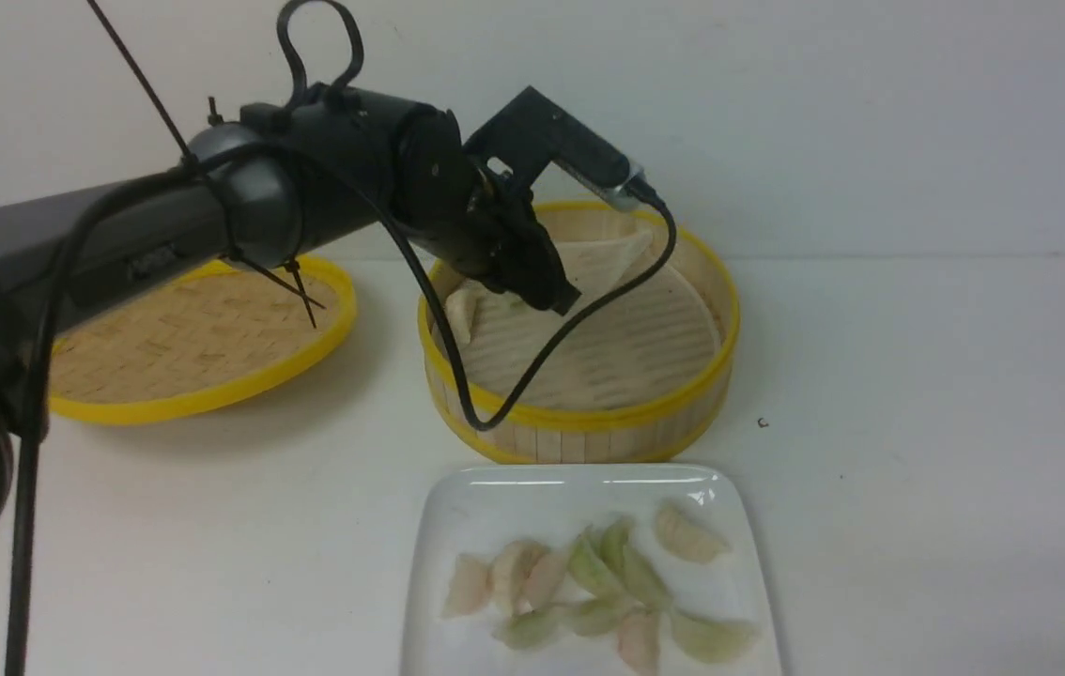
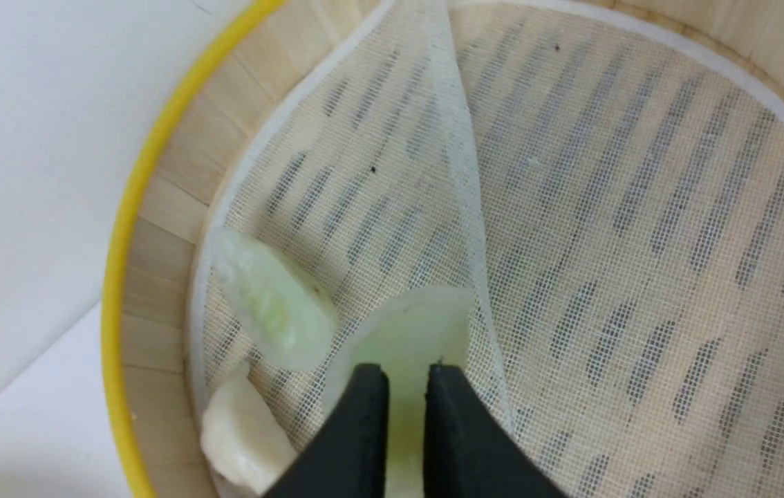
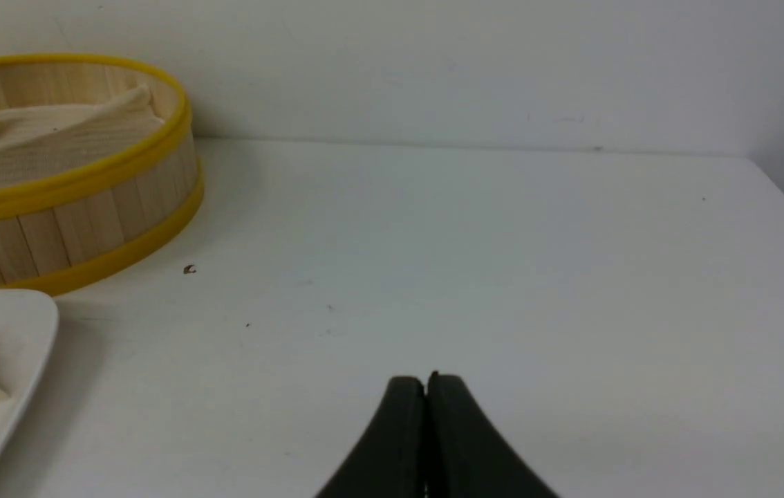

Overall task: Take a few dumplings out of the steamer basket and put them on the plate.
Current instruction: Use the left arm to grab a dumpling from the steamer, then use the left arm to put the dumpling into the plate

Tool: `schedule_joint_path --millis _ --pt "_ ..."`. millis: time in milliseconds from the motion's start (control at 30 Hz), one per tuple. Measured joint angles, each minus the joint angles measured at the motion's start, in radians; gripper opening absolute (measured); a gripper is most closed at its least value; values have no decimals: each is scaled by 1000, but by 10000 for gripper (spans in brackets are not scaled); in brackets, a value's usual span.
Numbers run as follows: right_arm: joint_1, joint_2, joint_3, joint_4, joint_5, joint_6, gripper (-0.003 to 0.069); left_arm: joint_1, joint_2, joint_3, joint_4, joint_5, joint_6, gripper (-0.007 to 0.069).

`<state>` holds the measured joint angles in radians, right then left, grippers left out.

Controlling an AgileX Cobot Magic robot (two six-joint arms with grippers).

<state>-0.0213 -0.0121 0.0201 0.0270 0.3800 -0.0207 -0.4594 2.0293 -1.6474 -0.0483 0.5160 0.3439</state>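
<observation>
1. Worktop (image 1: 918, 376) — white, carries every item.
2. Left arm (image 1: 119, 235): extended forward, wrist over the steamer basket (image 1: 589, 418), which stands at centre.
3. Lid (image 1: 185, 338): shallow, woven, yellow-rimmed; lies left of the basket, apart from it.
4. Plate (image 1: 495, 507): white, square, just in front of the basket; a cluster of green and cream dumplings (image 1: 598, 582) lies on it.
5. Liner (image 2: 606, 242): whitish mesh inside the basket, one fold raised.
6. Left end effector (image 2: 406, 384): inside the basket, fingers nearly together — pinching a pale green dumpling (image 2: 409, 325) beside the fold.
7. Right end effector (image 3: 426, 384): fingers pressed together, holding nothing, over the worktop right of the basket.
8. Two further pieces (image 2: 271, 304) (image 2: 243, 436) lie by the basket wall, just beside the pinched one.
</observation>
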Motion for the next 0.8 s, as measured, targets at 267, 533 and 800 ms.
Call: schedule_joint_path --millis 267,533,800 --pt "0 0 0 0 0 0 -13 -9 4 1 -38 65 -13 35" --pt "0 0 0 0 0 0 -13 -10 -129 1 -192 364 -26 35" --pt "0 0 0 0 0 0 -13 -52 -254 131 -313 565 -22 35"
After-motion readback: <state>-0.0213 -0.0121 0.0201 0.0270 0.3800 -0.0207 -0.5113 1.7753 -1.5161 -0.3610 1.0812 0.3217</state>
